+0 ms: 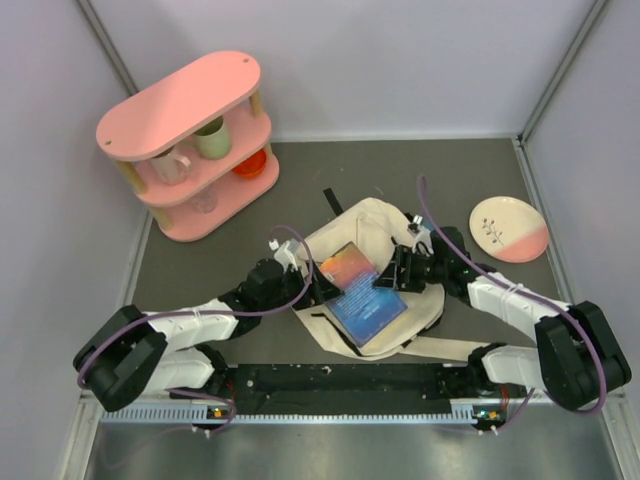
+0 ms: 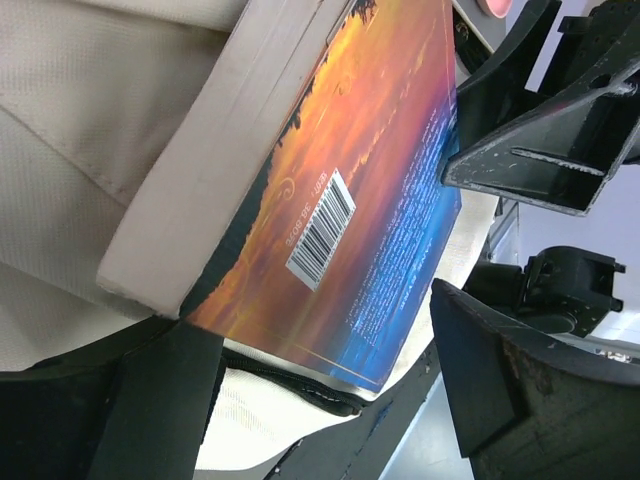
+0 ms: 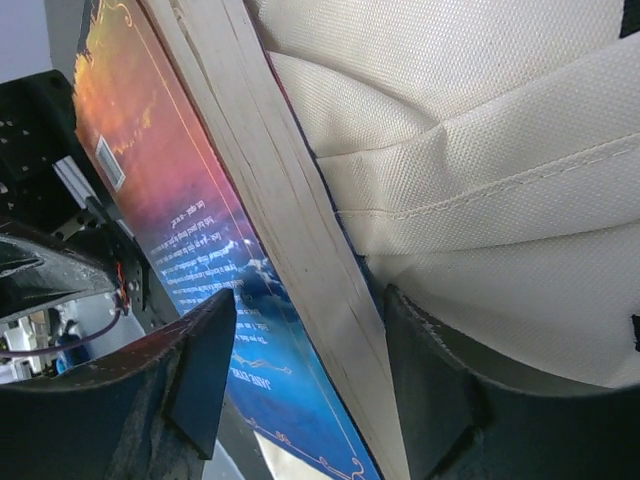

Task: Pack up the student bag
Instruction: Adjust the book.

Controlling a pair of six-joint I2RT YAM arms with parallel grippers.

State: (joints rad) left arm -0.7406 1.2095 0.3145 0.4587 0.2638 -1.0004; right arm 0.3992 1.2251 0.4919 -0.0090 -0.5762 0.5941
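Robot lab test cell, I'd say. My desk [image 1: 400, 170] is boxed in by plain white panels [image 1: 400, 60] w/ alu frame posts [image 1: 562, 70]; L arm [image 1: 190, 325] & R arm [image 1: 510, 300] bolted to its near edge.

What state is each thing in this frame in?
student bag, lying flat under the book
book, closed, lying on bag
left pincer, open around book corner
right pincer, astride book edge, grip unclear
pink shelf, upright, holding cups
plate, flat, empty
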